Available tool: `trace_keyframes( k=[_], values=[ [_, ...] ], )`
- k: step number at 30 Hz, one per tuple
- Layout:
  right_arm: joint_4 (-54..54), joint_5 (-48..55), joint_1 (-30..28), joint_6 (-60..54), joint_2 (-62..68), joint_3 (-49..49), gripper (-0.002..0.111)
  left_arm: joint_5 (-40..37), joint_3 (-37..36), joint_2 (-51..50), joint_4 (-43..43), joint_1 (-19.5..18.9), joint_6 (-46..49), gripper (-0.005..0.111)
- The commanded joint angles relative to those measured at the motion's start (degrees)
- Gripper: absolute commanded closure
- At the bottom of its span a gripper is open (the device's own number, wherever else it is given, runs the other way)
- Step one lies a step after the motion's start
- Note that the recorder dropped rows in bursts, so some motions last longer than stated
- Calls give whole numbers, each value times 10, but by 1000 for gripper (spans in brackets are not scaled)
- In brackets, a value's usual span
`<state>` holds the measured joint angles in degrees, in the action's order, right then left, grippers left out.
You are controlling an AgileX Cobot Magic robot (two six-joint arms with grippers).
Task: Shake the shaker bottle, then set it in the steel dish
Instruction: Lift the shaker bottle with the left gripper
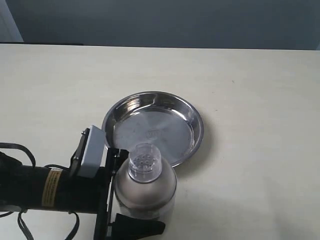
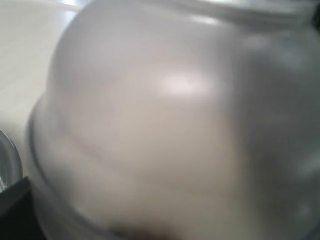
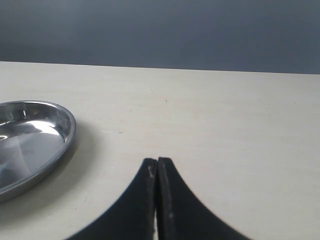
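The shaker bottle [image 1: 145, 187], frosted with a small clear cap, stands upright just in front of the steel dish's [image 1: 150, 131] near rim and hides a bit of it. My left gripper [image 1: 127, 192] comes in from the left and is shut on the bottle's body, one black finger on each side. In the left wrist view the blurred bottle [image 2: 165, 130] fills nearly the whole picture. Whether the bottle rests on the table or hangs above it I cannot tell. My right gripper [image 3: 157, 161] is shut on nothing, well above bare table, with the dish [image 3: 30, 140] off to one side.
The table [image 1: 260, 150] is pale and plain. The dish holds nothing. A dark wall runs along the table's far edge [image 1: 165, 47]. The left arm's black cables [image 1: 20, 150] lie at the near left.
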<state>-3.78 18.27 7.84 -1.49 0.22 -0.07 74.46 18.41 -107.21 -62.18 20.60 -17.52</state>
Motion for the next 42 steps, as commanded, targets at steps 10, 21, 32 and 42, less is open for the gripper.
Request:
trace_keyframes(
  k=[10,21,32,42],
  values=[
    [1,-8,2,0,-2,1,109,-45,-6,-14,9,1,-21,25],
    [1,-8,2,0,-2,1,109,-45,-1,-14,8,30,-20,25],
    [1,-8,2,0,-2,1,109,-45,-1,-14,9,30,-32,35],
    [1,-8,2,0,-2,1,109,-45,-1,-14,-14,30,-45,91]
  ],
)
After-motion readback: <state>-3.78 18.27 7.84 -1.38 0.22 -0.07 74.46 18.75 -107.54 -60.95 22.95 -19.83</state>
